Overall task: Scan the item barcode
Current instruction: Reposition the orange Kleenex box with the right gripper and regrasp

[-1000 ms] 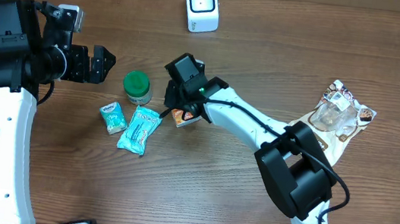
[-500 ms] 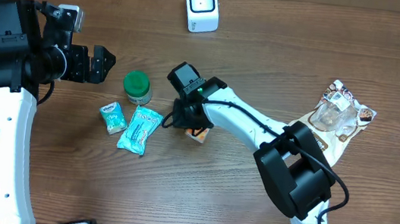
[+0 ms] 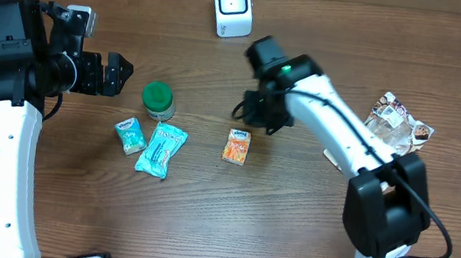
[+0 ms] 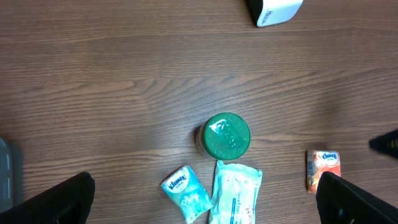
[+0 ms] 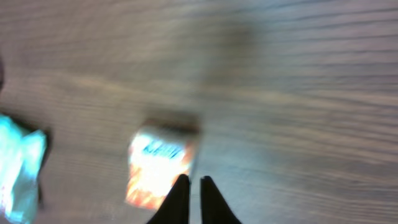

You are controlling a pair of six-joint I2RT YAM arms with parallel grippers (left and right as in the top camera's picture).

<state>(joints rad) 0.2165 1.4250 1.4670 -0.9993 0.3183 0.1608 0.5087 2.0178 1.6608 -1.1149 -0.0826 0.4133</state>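
Near the orange packet (image 3: 237, 146), your right gripper (image 5: 191, 182) has its fingers almost closed on nothing; your left gripper (image 3: 119, 74) stands wide open, also empty.

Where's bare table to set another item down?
Bare table runs along the near edge, below the orange pack and wipes pack. Also between scanner and green jar. Crowded around green jar, tissue pack, wipes pack.

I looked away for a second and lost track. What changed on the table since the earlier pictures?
The right gripper moved the orange packet a little to the right, away from the teal packets, then came off it and lifted away to the right, jaws shut and empty. The left gripper, green-lidded jar, teal packets and scanner stayed put.
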